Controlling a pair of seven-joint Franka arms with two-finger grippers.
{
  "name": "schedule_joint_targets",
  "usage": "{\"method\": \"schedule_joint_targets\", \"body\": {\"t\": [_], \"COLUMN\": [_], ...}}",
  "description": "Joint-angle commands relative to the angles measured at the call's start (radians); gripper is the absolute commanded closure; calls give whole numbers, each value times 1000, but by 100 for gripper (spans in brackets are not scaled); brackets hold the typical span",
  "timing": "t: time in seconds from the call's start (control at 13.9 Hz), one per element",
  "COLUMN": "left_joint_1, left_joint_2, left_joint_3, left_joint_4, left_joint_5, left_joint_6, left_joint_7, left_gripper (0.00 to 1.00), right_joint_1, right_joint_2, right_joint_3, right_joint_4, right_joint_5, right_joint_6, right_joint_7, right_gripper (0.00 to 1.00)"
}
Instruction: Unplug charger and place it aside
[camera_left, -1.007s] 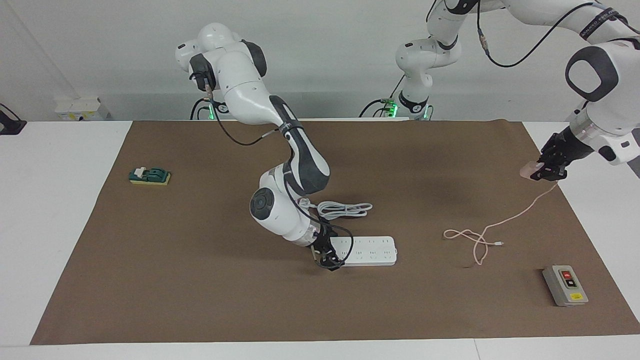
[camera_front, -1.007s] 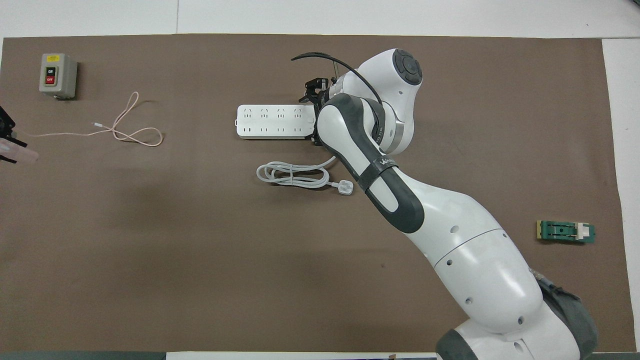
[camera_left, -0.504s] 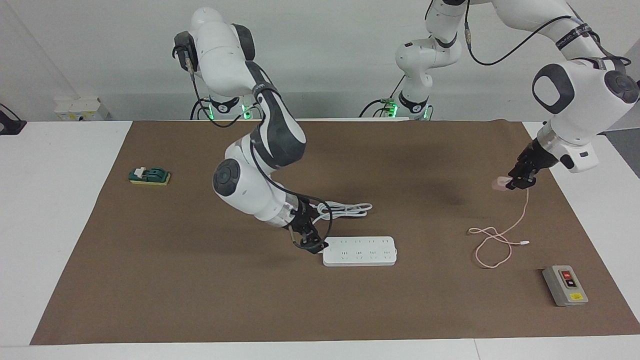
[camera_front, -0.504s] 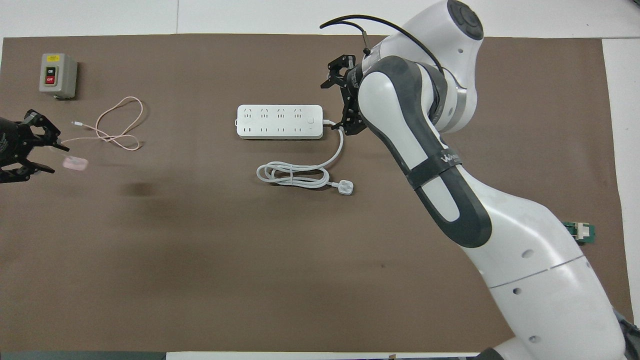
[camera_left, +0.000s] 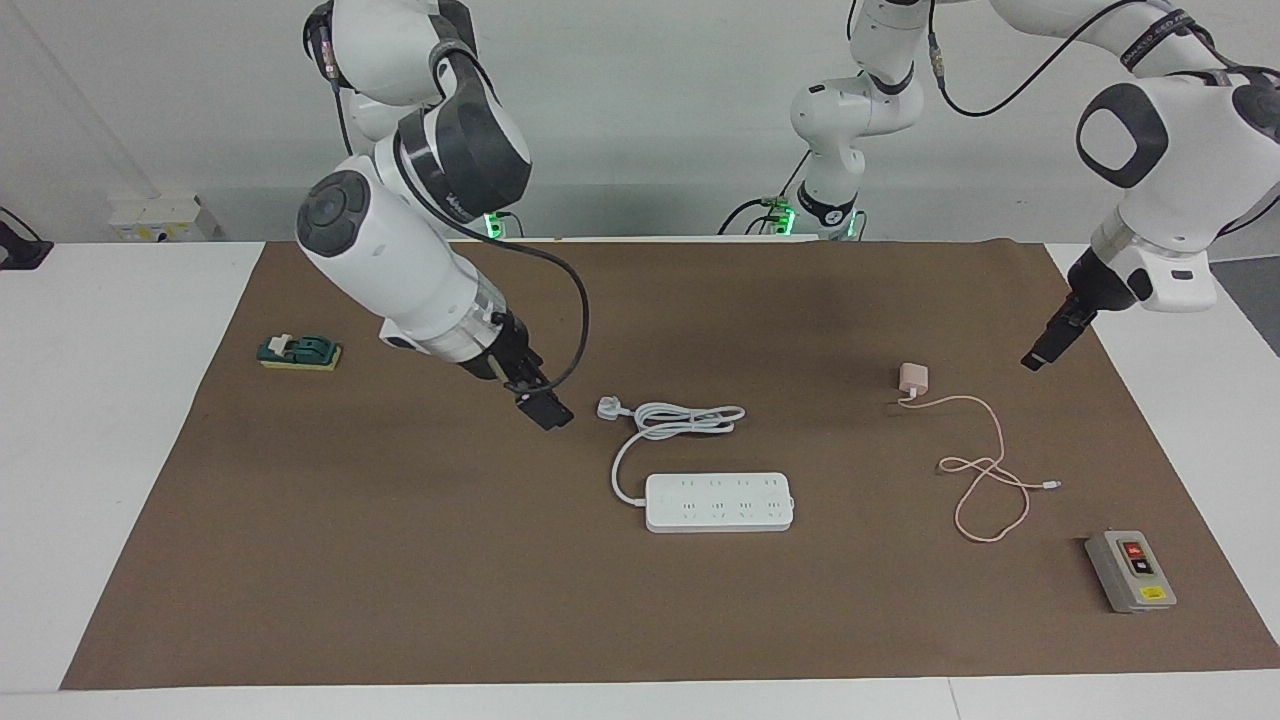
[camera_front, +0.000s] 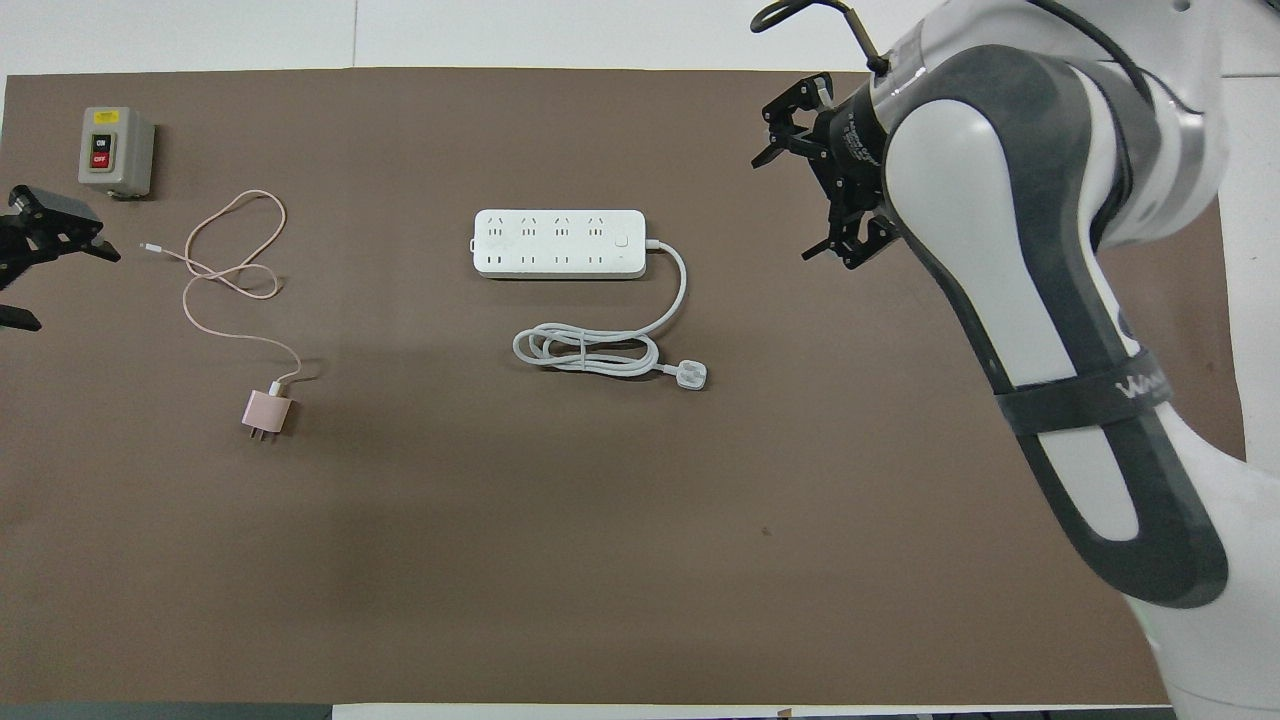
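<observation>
Pink charger (camera_front: 267, 412) lies loose on the brown mat, unplugged.
Its cable (camera_front: 232, 283) loops away from the robots toward a grey switch box (camera_front: 115, 150) marked ON and OFF. Both claws hang empty with fingers spread: left claw (camera_front: 40, 270) above the mat's edge near the cable, right claw (camera_front: 815, 172) over bare mat, well apart from the white power strip (camera_front: 558, 243).

Both arms are glossy white rounded shells with dark grey joint sections and round grey end caps. Black cables loop along each arm. Black metal two-finger grippers end them. Green lights glow at the bases.
</observation>
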Motion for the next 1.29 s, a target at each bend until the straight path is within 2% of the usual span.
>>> {"method": "schedule_joint_targets", "body": {"t": [0.0, 0.29, 0.5, 0.65, 0.79, 0.94, 1.22], "left_joint_1": [-12, -23, -75, -135, -155, -157, -140], "left_joint_2": [-10, -10, -13, -15, -38, -93, -98], "left_joint_3": [8, 7, 7, 43, 77, 86, 80], "left_joint_4": [95, 134, 137, 138, 137, 121, 97], "left_joint_5": [4, 12, 52, 52, 43, 39, 30], "left_joint_6": [-164, -281, -352, -372, -375, -354, -357], "left_joint_7": [184, 379, 477, 490, 491, 499, 496], "left_gripper": [0, 0, 0, 0, 0, 0, 0], "right_joint_1": [-26, -48, -72, -111, -158, -207, -315], "right_joint_2": [-71, -128, -168, -200, -267, -347, -476], "right_joint_3": [4, 4, 4, 5, 13, 30, 106], "right_joint_4": [-35, -35, -36, -52, -123, -205, -352], "right_joint_5": [-77, -196, -304, -347, -364, -391, -430], "right_joint_6": [-57, -134, -170, -177, -168, -158, -158], "right_joint_7": [-175, -446, -748, -937, -1095, -1190, -1228], "right_gripper": [0, 0, 0, 0, 0, 0, 0]}}
